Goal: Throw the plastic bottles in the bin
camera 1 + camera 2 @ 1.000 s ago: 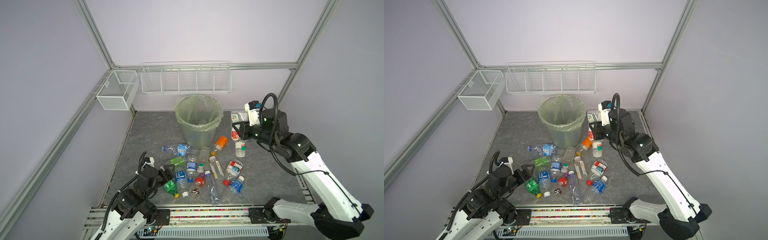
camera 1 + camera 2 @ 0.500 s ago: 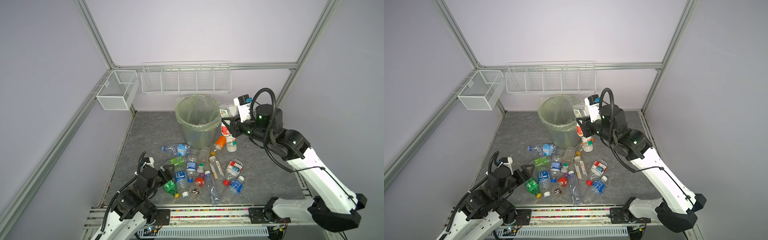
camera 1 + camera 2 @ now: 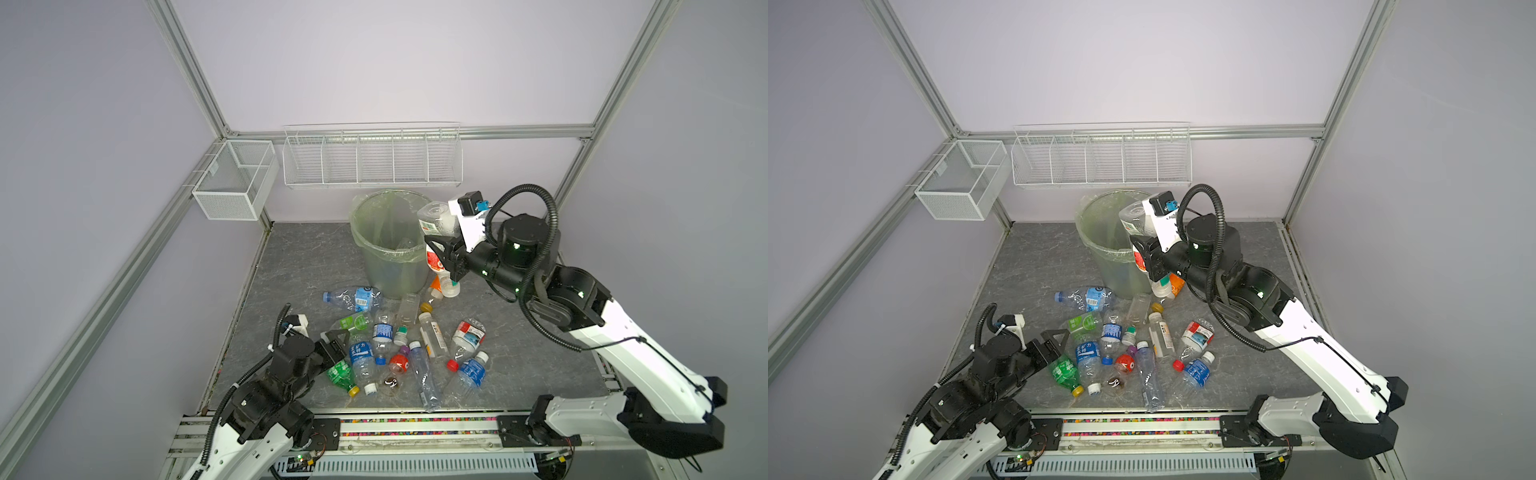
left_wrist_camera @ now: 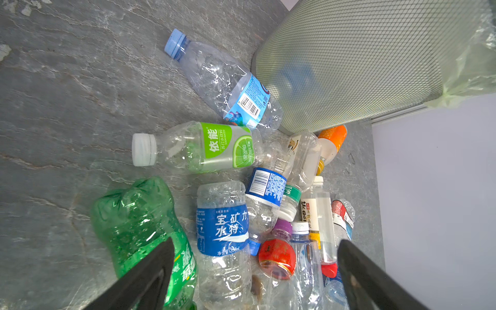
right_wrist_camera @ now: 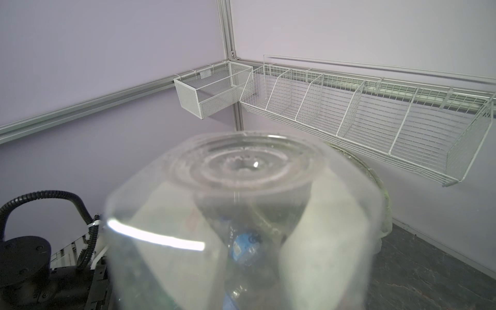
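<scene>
Right gripper (image 3: 442,259) is clamped on a clear bottle (image 3: 433,220) with a red and white label. It holds the bottle up in the air, white cap pointing down and flat end up, right beside the rim of the bin (image 3: 376,266). I cannot tell if the bottle is over the bin's mouth or just next to it. The bin stands near the middle of the back edge of the grey surface (image 3: 299,257). Many more plastic bottles (image 3: 395,345) lie in a heap from the foot of the bin toward the front edge. Left gripper (image 4: 255,243) is low near the front left corner, jaws wide apart and holding nothing, right by a green bottle (image 4: 139,222) and a blue-label bottle (image 4: 222,230).
</scene>
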Controlling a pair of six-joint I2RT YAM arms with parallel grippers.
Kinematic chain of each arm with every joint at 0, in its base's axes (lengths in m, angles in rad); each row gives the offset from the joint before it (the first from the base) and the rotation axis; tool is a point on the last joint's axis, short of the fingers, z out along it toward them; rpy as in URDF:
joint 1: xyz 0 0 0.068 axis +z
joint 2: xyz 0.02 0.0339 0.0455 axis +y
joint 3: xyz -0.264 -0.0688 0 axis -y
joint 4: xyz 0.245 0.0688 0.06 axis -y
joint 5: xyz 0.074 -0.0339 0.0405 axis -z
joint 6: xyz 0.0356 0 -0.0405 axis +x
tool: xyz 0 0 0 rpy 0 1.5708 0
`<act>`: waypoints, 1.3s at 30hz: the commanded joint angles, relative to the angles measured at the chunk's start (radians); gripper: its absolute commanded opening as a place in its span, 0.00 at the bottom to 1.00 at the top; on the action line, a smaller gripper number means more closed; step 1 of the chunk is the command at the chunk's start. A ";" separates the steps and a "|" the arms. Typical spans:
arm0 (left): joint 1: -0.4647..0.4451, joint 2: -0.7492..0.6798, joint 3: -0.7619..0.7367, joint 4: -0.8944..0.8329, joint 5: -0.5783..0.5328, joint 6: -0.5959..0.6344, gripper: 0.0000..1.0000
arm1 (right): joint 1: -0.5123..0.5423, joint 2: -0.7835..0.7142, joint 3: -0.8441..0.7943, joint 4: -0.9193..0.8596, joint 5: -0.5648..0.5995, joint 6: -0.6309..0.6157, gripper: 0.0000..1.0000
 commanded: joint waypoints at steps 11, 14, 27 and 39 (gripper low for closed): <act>-0.002 -0.032 0.028 -0.057 -0.005 0.017 0.94 | 0.020 0.140 0.197 0.064 0.034 -0.066 0.07; -0.001 -0.036 0.028 -0.061 -0.008 0.018 0.94 | 0.020 0.176 0.249 0.061 0.054 -0.079 0.07; -0.001 -0.034 0.080 -0.109 -0.037 0.050 0.94 | 0.008 0.402 0.600 -0.039 0.089 -0.114 0.07; -0.001 -0.076 0.124 -0.182 -0.096 0.040 0.95 | -0.105 0.580 0.826 -0.219 0.026 0.029 0.07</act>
